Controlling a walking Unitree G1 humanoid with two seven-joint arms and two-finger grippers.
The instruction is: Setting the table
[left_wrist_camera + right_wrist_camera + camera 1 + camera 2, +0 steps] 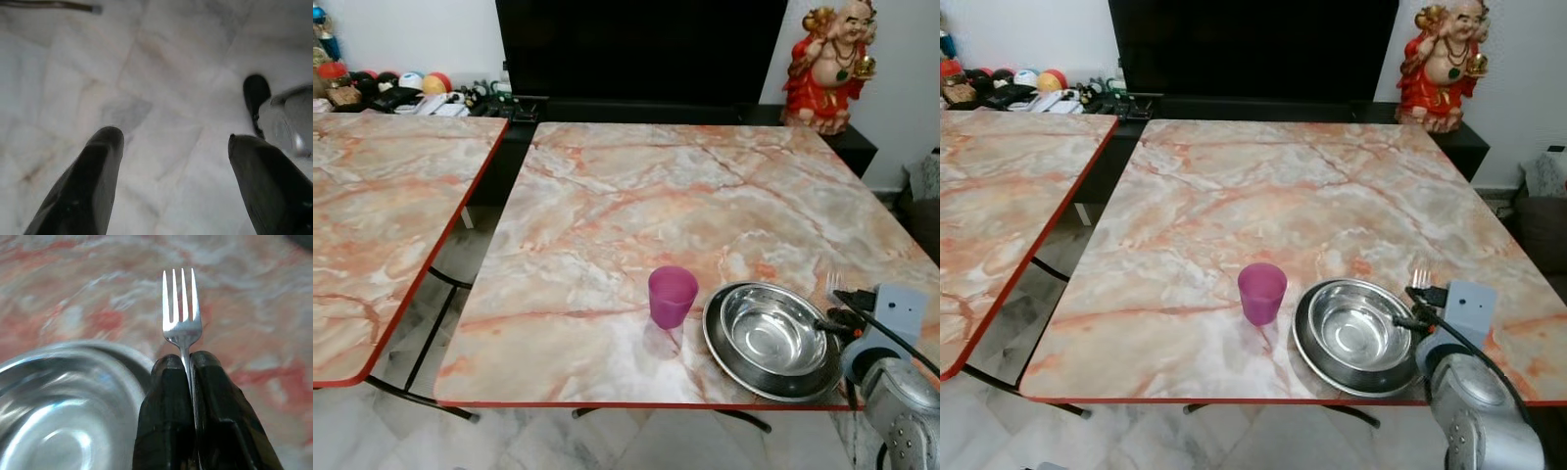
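A steel bowl [771, 331] sits in a steel plate [722, 351] near the front right edge of the marble table [636, 196]. A purple plastic cup [672, 296] stands upright just left of them. My right gripper [188, 363] is shut on a silver fork [181, 308], held tines forward over the table just right of the bowl; the fork's tines [833, 283] show past the wrist. My left gripper [173, 139] hangs open over the pale tiled floor.
A second marble table [382, 215] stands to the left, with a gap between the two. A black TV [636, 49] and a low stand with clutter [411, 93] are at the back. A red laughing-Buddha figure [827, 64] stands at the back right.
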